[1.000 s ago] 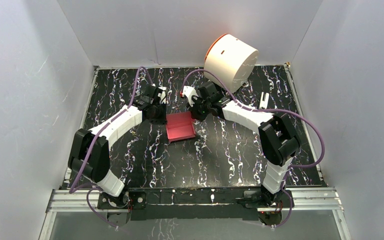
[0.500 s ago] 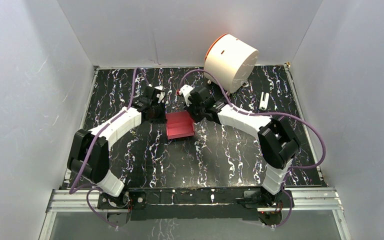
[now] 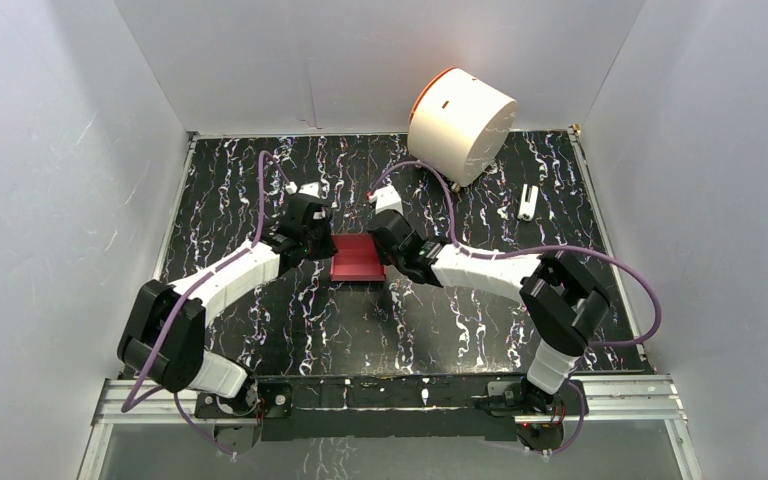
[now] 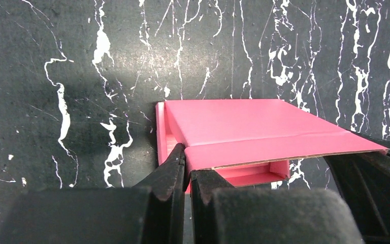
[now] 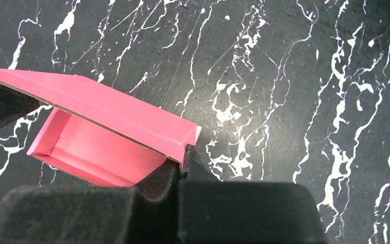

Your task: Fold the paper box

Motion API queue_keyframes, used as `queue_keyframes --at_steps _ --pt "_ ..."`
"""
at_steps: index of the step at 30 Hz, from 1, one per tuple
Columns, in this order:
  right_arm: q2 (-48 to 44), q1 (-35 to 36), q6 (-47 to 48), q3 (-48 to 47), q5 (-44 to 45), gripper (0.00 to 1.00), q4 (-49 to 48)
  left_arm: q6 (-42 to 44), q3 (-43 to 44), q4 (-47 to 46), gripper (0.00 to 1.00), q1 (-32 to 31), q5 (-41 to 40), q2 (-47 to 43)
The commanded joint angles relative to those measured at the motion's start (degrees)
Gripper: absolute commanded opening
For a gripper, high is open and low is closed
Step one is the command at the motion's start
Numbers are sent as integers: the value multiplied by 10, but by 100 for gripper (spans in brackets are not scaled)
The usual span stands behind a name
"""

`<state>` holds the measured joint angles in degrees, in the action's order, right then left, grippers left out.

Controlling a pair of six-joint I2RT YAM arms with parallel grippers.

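Observation:
The paper box (image 3: 357, 257) is pink-red cardboard, partly folded, on the black marbled table between the two arms. My left gripper (image 3: 327, 250) is shut on its left end. In the left wrist view the gripper (image 4: 188, 165) pinches the corner of the lid flap of the box (image 4: 244, 129), with the open tray showing under the flap. My right gripper (image 3: 384, 252) is shut on the right end. In the right wrist view the gripper (image 5: 184, 158) clamps the corner of the flap of the box (image 5: 111, 109), which slopes over the open tray.
A large white cylinder with an orange rim (image 3: 460, 122) lies at the back right. A small white object (image 3: 527, 201) lies at the right of the black marbled table (image 3: 440, 320). White walls enclose the table on three sides.
The right gripper has moved a little toward the near side with the box between the two grippers. The lid flap has come down over the tray, so the box looks flatter and shorter from above.

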<state>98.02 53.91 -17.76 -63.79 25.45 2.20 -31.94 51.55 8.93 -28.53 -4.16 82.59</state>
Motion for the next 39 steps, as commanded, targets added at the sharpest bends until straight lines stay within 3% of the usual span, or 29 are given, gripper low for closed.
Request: queue_keyframes --at_steps 1,8,14,27,39 --pt "-20 24 -109 29 41 0 -102 -38 -28 -57 0 -22 6 -33" --pt "-13 34 -179 42 86 0 -111 -59 -73 -84 0 -40 0 -59" --pt "2 35 -179 32 98 0 -108 -69 -95 -104 0 -52 -6 -73" --pt "-27 47 -166 135 88 0 -170 -65 -154 -122 0 -59 -12 -93" --pt "-41 53 -155 162 76 0 -172 -59 -192 -109 0 -71 -46 -112"
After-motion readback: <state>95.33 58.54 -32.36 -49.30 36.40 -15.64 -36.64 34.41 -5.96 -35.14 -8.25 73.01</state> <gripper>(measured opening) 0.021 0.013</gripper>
